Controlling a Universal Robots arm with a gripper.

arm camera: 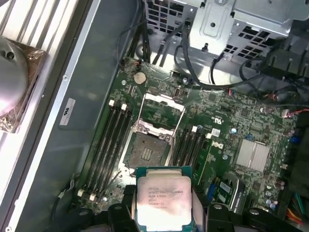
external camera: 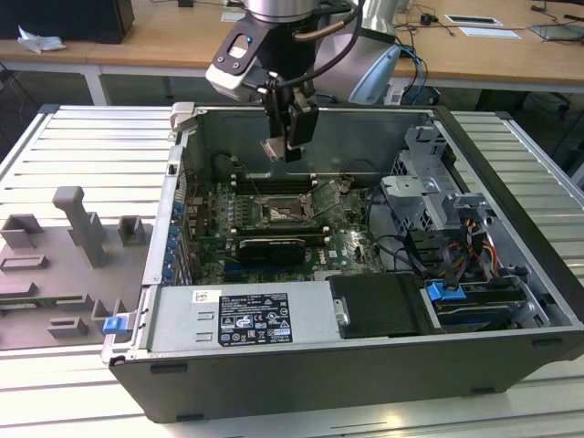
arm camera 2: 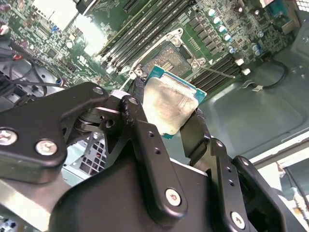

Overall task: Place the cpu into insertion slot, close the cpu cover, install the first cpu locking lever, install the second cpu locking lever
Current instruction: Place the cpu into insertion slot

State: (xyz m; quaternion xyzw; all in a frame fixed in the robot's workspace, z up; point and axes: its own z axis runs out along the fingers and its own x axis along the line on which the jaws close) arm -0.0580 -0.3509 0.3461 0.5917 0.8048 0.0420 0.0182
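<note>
Clamping the cpu [arm camera 2: 171,104] by two opposite edges, the gripper [arm camera 2: 166,116] hangs over the open computer case [external camera: 365,379], which stands on the ribbed metal bench [external camera: 82,146]. The black fingers [arm camera 2: 140,128] are drawn in only as far as the chip's width. One presses each side, and the chip sits between their tips, touching nothing else.

The chip is a flat square with a dull silver-beige metal top that has a mottled, smudged sheen. A thin green-blue edge of its base shows around the metal, and in the first wrist view faint print crosses the top of the cpu [arm camera: 161,198]. In the exterior view the cpu [external camera: 274,148] appears as a small pale plate at the lower end of the gripper [external camera: 285,144], held clear above the green circuit board [arm camera: 227,121].

The insertion slot [arm camera: 147,150] lies below, bare, with its dark centre showing inside a silvery rim. Rows of memory slots [arm camera: 113,145] flank it on two sides. The cpu cover [arm camera: 162,98] is swung up off the slot on the side away from the gripper, its square window showing. In the exterior view the insertion slot [external camera: 278,213] sits mid-board, just behind a long black card [external camera: 266,246].
</note>
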